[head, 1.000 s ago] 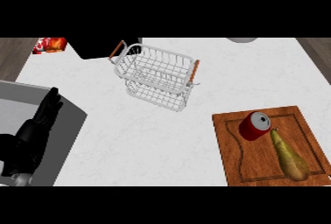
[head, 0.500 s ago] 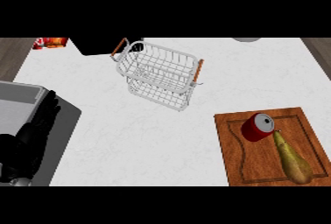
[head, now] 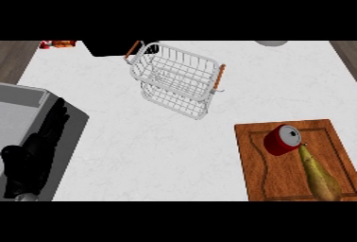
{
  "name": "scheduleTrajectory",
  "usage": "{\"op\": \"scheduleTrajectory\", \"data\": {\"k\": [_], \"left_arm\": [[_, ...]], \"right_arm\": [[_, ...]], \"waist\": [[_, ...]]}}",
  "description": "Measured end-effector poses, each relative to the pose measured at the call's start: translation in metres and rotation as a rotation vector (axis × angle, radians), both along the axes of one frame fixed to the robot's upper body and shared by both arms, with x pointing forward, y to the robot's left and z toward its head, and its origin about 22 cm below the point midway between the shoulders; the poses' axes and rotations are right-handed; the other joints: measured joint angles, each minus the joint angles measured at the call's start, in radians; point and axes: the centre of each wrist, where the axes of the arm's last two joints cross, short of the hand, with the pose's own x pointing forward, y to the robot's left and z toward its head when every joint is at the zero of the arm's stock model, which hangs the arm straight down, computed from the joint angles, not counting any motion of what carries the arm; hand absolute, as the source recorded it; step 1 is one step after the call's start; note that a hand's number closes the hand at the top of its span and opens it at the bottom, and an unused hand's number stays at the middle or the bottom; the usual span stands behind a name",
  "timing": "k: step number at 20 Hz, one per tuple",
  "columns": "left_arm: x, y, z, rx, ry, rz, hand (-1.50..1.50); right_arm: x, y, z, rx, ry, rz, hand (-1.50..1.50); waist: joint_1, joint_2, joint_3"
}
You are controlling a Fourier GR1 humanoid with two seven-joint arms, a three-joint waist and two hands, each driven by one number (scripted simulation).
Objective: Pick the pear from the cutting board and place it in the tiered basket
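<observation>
A long yellow-brown pear (head: 319,174) lies on the wooden cutting board (head: 258,175) at the lower right, its narrow end touching a red can (head: 282,140) that stands upright on the board. The white wire tiered basket (head: 175,78) with orange handles stands at the upper middle of the white counter. My left hand (head: 33,156) is at the lower left over the grey sink area, fingers straight and pointing up, open and holding nothing. The right hand does not show.
A grey sink (head: 21,111) occupies the left edge. A dark object (head: 108,47) sits behind the basket at the counter's far edge, red items (head: 55,44) at the upper left, and a grey round thing (head: 270,42) at the top right.
The view has shifted slightly, so the board and basket sit a little further right. My left hand has sunk a little lower at the left edge.
</observation>
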Motion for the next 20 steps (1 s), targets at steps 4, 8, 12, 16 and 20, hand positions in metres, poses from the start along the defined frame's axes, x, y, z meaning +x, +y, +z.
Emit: {"op": "scheduleTrajectory", "data": {"k": [4, 8, 12, 16, 20], "left_arm": [[-0.001, -0.008, 0.000, 0.010, -0.008, -0.020, 0.00], [-0.001, -0.012, -0.001, 0.014, -0.013, -0.032, 0.00], [-0.003, -0.017, 0.000, 0.011, -0.012, -0.047, 0.00], [0.000, -0.020, -0.002, 0.018, -0.012, -0.052, 0.00], [0.000, -0.023, -0.004, 0.015, -0.014, -0.057, 0.00]], "right_arm": [[-0.002, 0.017, 0.001, -0.048, 0.040, -0.051, -1.50], [-0.004, 0.029, -0.002, -0.110, 0.092, -0.095, -1.50], [-0.006, 0.038, -0.007, -0.162, 0.183, -0.152, -1.50], [-0.005, 0.050, -0.012, -0.192, 0.259, -0.188, -1.50], [0.001, 0.063, -0.016, -0.187, 0.294, -0.206, -1.50]], "waist": [[0.021, 0.003, 0.000], [0.039, 0.005, 0.002], [0.052, 0.007, 0.002], [0.057, 0.008, 0.003], [0.065, 0.007, 0.006]]}}
